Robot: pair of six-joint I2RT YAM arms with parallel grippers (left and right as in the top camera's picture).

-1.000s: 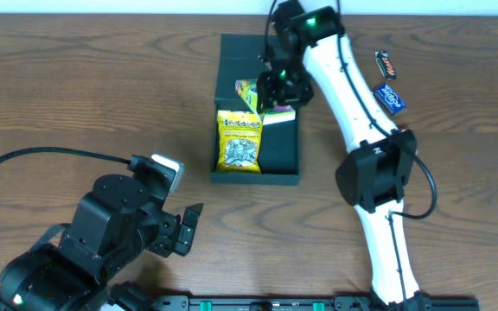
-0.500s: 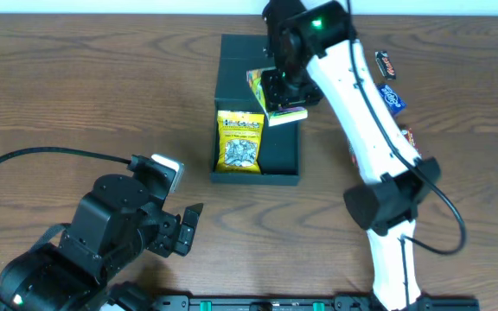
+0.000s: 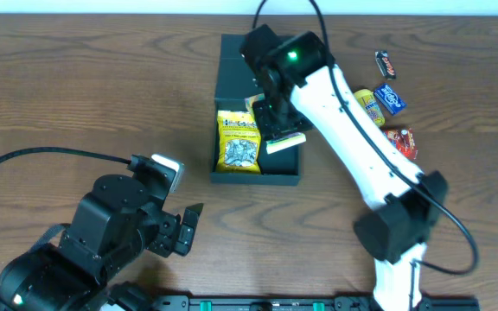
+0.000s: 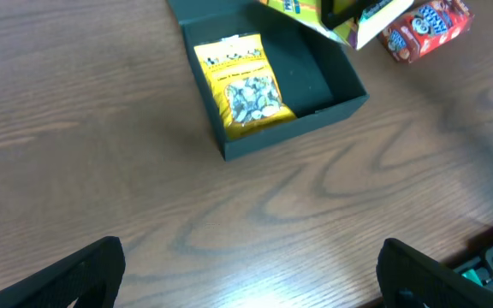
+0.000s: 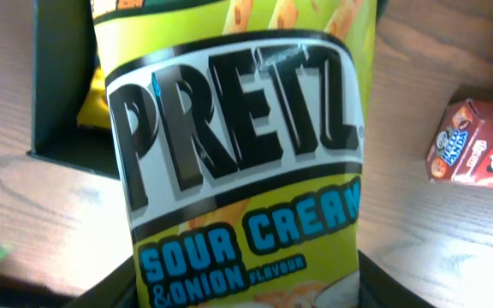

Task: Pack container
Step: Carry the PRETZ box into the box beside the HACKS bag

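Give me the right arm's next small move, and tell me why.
Probably lower the Pretz packet straight down into the container. The right tool grips the packet above the container's bare right half, beside the yellow seed packet already lying in the left half, so that free space looks like the spot to fill.

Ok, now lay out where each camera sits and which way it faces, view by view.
Overhead: fixed above the table, looking straight down on the container; shows the left gripper low in frame and the right gripper over the container.
Left wrist: facing across the table to the container and yellow packet; its open fingers fill the bottom corners.
Right wrist: looks along its fingers at the Pretz box they hold.
Shared: both wrist views catch the red snack carton.
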